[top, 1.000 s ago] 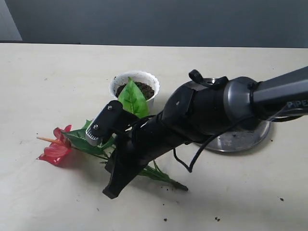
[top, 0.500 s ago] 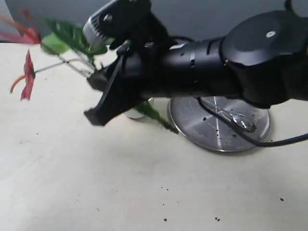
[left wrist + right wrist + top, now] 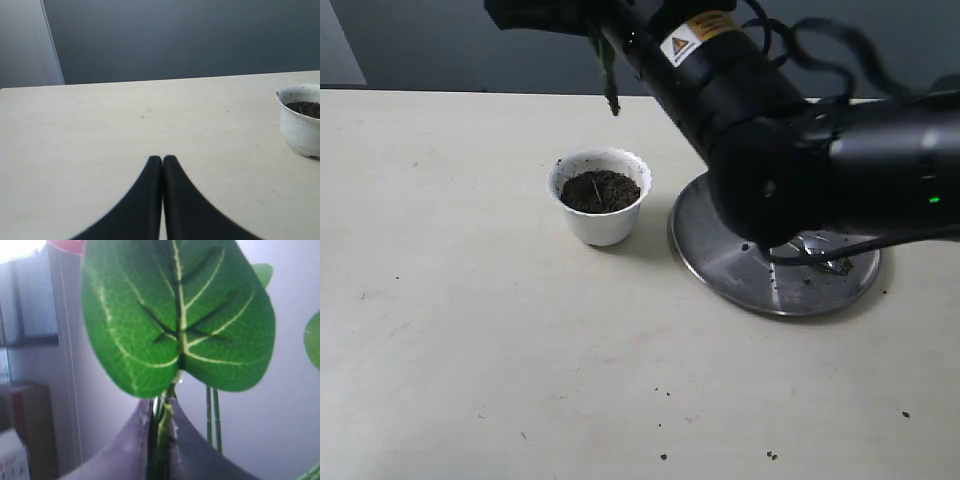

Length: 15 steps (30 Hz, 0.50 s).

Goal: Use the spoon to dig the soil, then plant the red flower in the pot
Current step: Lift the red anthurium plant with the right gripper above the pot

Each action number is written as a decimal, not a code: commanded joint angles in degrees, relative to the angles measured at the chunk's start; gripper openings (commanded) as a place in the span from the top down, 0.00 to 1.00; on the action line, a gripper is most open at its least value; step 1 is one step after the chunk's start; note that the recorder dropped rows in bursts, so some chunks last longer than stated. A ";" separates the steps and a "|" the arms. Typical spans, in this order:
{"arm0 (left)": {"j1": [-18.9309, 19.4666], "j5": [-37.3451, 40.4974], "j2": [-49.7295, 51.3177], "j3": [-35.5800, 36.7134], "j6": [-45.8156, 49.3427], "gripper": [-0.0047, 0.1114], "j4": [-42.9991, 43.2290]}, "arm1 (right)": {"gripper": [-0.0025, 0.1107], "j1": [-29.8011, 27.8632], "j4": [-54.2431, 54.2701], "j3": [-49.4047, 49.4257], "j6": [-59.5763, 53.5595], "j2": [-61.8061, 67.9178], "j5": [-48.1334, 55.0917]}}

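The white scalloped pot [image 3: 600, 215] stands on the table, filled with dark soil [image 3: 600, 190]. My right gripper [image 3: 588, 22] is high above it at the view's top edge, shut on the red flower's stems. The stem end hangs above and just behind the pot. In the right wrist view, the right gripper [image 3: 162, 407] pinches green stems under a broad green leaf [image 3: 175, 315], and a bit of red bloom [image 3: 67, 245] shows. The spoon [image 3: 828, 265] lies on the steel plate, mostly behind the arm. My left gripper [image 3: 162, 160] is shut and empty, the pot [image 3: 300, 130] beside it.
The round steel plate [image 3: 740, 285], speckled with soil, lies just right of the pot, and the right arm [image 3: 800, 160] stretches over it. Loose soil crumbs [image 3: 770, 455] dot the table near the front edge.
The right arm has lifted the flower off the table and swung it up over the pot. The blooms and leaves have left the exterior view at the top.
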 commanded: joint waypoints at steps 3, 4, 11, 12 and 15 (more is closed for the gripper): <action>-0.25 -0.84 0.30 -0.15 -0.05 0.95 0.02 | 0.98 -2.90 -4.34 -0.24 13.69 13.47 -17.87; -0.25 -0.84 0.30 -0.15 -0.05 0.95 0.02 | 0.98 -3.69 -4.34 -0.24 14.58 15.35 -17.87; -0.25 -0.84 0.30 -0.15 -0.05 0.95 0.02 | 0.98 -10.56 -5.21 -0.63 23.46 22.65 -17.87; -0.25 -0.84 0.30 -0.15 -0.05 0.95 0.02 | 0.98 -10.93 -5.06 -1.15 23.46 23.13 -17.87; -0.25 -0.84 0.30 -0.15 -0.05 0.95 0.02 | 0.98 -11.11 -6.95 -3.37 24.91 24.72 -17.87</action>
